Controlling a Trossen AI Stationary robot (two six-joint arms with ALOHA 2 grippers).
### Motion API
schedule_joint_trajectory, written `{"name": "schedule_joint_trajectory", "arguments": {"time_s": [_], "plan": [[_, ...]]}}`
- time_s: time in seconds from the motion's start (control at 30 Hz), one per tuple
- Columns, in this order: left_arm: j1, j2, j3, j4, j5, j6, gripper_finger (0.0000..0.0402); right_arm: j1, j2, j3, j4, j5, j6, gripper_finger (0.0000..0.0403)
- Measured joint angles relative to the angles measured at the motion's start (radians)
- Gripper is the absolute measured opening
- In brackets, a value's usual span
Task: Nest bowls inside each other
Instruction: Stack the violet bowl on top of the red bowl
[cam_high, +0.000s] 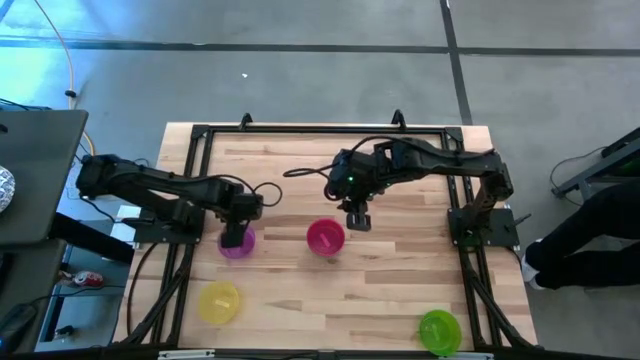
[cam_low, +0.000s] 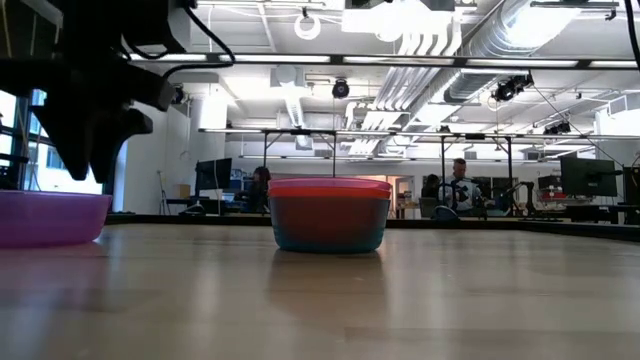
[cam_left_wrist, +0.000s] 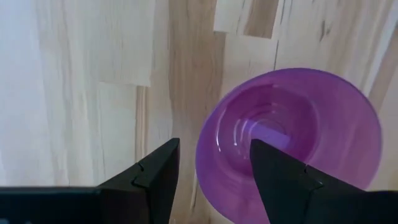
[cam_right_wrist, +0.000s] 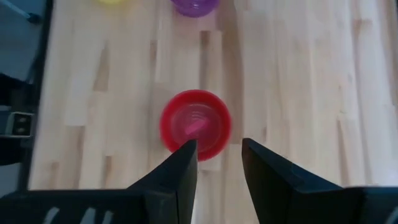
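A stack of nested bowls (cam_high: 326, 236) stands near the table's middle. In the low view the stack (cam_low: 328, 213) shows a teal bowl at the bottom and a red one above; in the right wrist view the stack (cam_right_wrist: 196, 129) is red with pink inside. The purple bowl (cam_high: 237, 244) stands alone to its left, rim up. My left gripper (cam_left_wrist: 214, 146) is open above the purple bowl (cam_left_wrist: 292, 143), with one finger over its inside and one outside its rim. My right gripper (cam_high: 357, 220) is open, raised just right of the stack.
A yellow bowl (cam_high: 219, 302) sits near the table's near left corner and a green bowl (cam_high: 439, 330) near the near right corner. Bare wood lies between them. A black frame (cam_high: 320, 128) runs along the table's edges. People sit in the room beyond the table.
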Motion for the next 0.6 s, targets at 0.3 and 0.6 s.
{"name": "schedule_joint_trajectory", "arguments": {"time_s": [0.3, 0.6], "plan": [[0.002, 0.080, 0.000, 0.040, -0.008, 0.051, 0.0184, 0.067, -0.095, 0.000, 0.076, -0.037, 0.026, 0.0119], [0.057, 0.132, 0.000, 0.084, 0.006, 0.108, 0.0151, 0.130, -0.247, 0.000, 0.114, 0.094, 0.100, 0.0119]]}}
